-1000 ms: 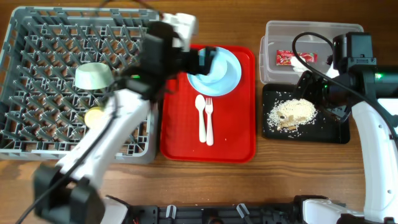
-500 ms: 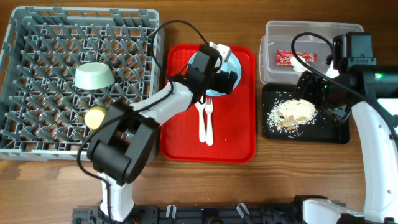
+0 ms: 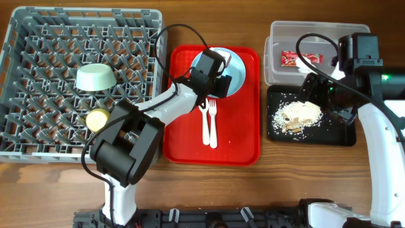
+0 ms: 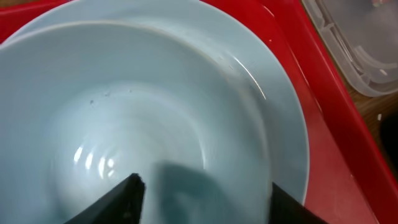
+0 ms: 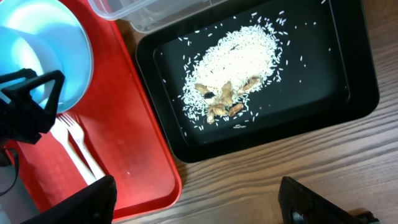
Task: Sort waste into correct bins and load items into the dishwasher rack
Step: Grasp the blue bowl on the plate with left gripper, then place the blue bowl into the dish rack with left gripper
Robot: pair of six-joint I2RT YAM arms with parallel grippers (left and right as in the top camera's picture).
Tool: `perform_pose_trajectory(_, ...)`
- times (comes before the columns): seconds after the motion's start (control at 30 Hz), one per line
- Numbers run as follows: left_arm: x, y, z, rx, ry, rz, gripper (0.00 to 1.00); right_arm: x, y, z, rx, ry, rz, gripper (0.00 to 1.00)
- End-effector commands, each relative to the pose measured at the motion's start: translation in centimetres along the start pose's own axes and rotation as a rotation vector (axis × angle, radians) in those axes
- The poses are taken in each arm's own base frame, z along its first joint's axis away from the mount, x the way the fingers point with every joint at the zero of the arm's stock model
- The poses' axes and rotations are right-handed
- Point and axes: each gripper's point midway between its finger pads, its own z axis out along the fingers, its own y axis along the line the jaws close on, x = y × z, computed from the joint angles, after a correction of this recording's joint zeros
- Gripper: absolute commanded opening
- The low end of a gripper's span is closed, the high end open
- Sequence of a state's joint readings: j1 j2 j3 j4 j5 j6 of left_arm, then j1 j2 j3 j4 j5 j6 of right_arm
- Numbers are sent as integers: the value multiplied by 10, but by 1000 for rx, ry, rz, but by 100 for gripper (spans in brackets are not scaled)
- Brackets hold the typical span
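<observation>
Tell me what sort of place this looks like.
Probably a lab mock-up of a cafeteria dish-return station on a wooden table. It has a grey dishwasher rack, a red serving tray with a bowl and plastic cutlery, and a black tray of food scraps beside a clear tub.

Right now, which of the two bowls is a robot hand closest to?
The pale blue bowl on the red tray, right under the left gripper. The pale green bowl sits apart in the grey rack.

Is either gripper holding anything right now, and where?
Nothing is held. The left gripper is open over the blue bowl; the right gripper is open and empty.
</observation>
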State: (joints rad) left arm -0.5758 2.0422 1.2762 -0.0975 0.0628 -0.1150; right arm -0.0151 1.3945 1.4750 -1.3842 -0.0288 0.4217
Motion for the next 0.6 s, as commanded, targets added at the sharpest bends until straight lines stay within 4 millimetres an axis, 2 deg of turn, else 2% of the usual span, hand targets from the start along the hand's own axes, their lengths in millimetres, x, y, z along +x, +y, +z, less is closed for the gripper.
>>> perform_pose_trajectory(0.0, 0, 7, 4, -38, -9, 7, 42, 1, -2, -3, 4, -7, -9, 84)
perform_pose_trajectory(0.13, -6, 6, 3, -33, -32, 7, 23, 1, -2, -3, 5, -5, -13, 84)
perform_pose_trajectory(0.23, -8, 5, 3, -31, -38, 9, 4, 2, -3, -3, 6, -2, -13, 84)
perform_pose_trajectory(0.33, -14, 4, -2, -28, -55, 9, 4, 3, -3, -3, 7, -1, -18, 84)
perform_pose_trajectory(0.4, -28, 0, -13, -21, -95, 11, 4, 2, -3, -3, 7, -2, -20, 83)
perform_pose_trajectory(0.5, -60, -8, -45, -3, -193, 15, 4, 2, -3, -3, 7, -1, -20, 84)
perform_pose_trajectory(0.57, -73, -11, -66, 4, -226, 12, 4, 2, -3, -3, 6, -2, -21, 84)
